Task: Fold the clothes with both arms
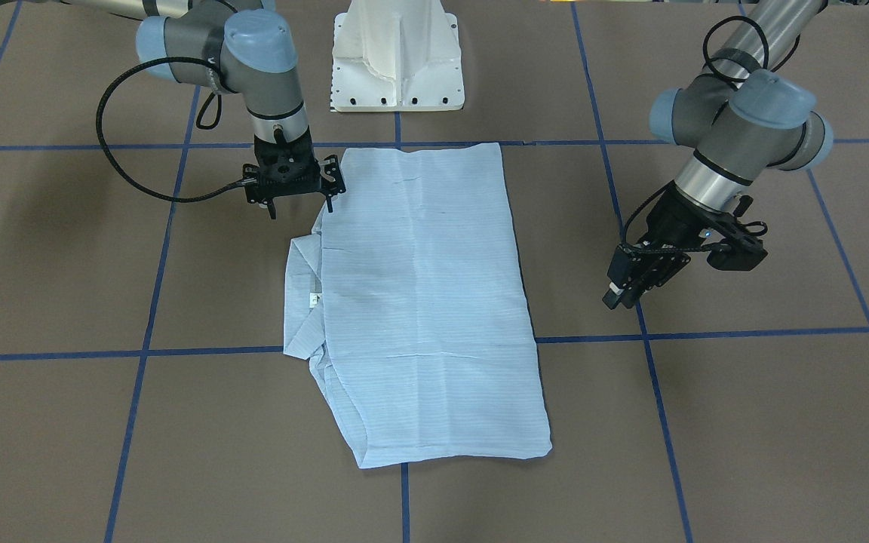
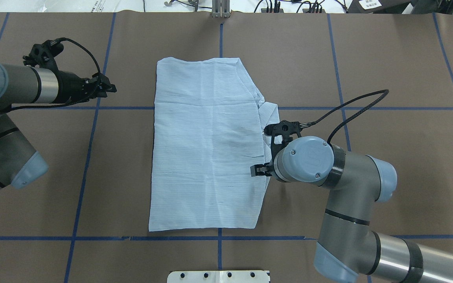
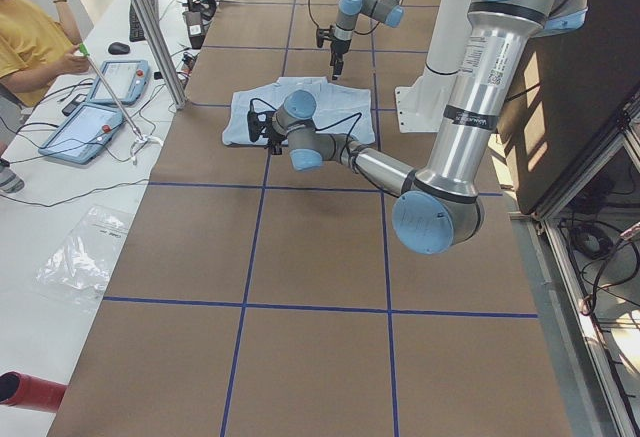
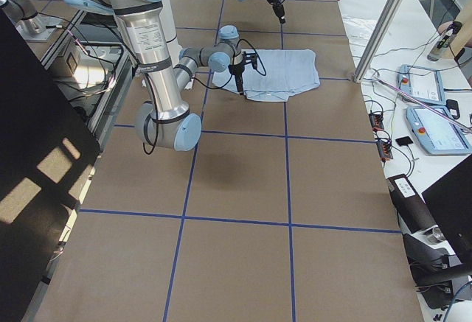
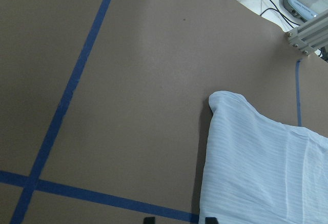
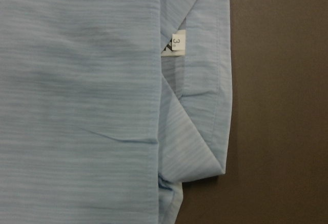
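The light-blue striped shirt lies folded into a long rectangle in the middle of the table, also seen in the overhead view. Its collar and white neck label stick out on the robot's right side. My right gripper hangs open and empty just above the shirt's edge near the collar. My left gripper is off the shirt's other side, low over bare table. Its fingertips stand slightly apart with nothing between them. The shirt's far corner shows in the left wrist view.
The white pedestal base stands at the robot's edge of the table. Blue tape lines grid the brown surface. A metal post, tablets and a seated operator are beyond the far edge.
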